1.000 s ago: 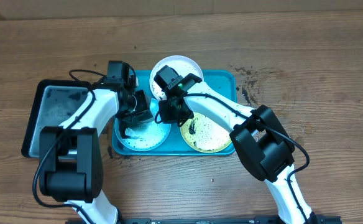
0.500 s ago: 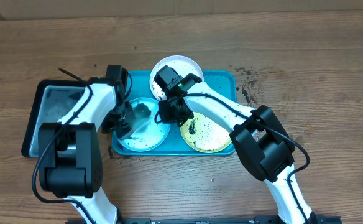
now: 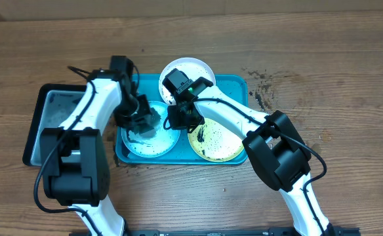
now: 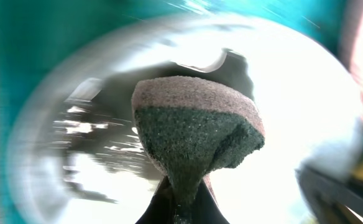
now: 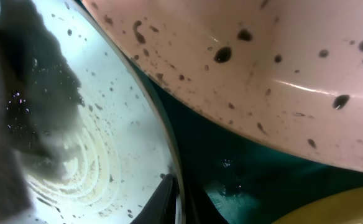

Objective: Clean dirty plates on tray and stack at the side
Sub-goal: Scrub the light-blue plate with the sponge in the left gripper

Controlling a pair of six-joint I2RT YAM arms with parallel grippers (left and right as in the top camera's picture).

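Note:
The light blue plate (image 3: 153, 145) lies in the left half of the turquoise tray (image 3: 237, 82), wet and streaked. My left gripper (image 3: 142, 120) is shut on a dark green sponge (image 4: 194, 124) that presses on this plate (image 4: 293, 112); its jaws (image 4: 184, 193) pinch the sponge's lower end. My right gripper (image 3: 177, 121) is shut on the same plate's right rim (image 5: 180, 196), one finger on each side of the edge. The yellow-green plate (image 3: 219, 143), smeared dark, lies in the tray's right half. The speckled white plate (image 3: 186, 71) leans over the tray's far rim.
A black tray with a grey inside (image 3: 55, 111) sits just left of the turquoise tray. Dark specks (image 3: 263, 92) dot the wooden table to the right of the tray. Both arms reach in toward the tray's middle.
My left gripper swept the sponge to the left over the light blue plate, then back to the right. The right gripper kept its pinch on the plate's rim.

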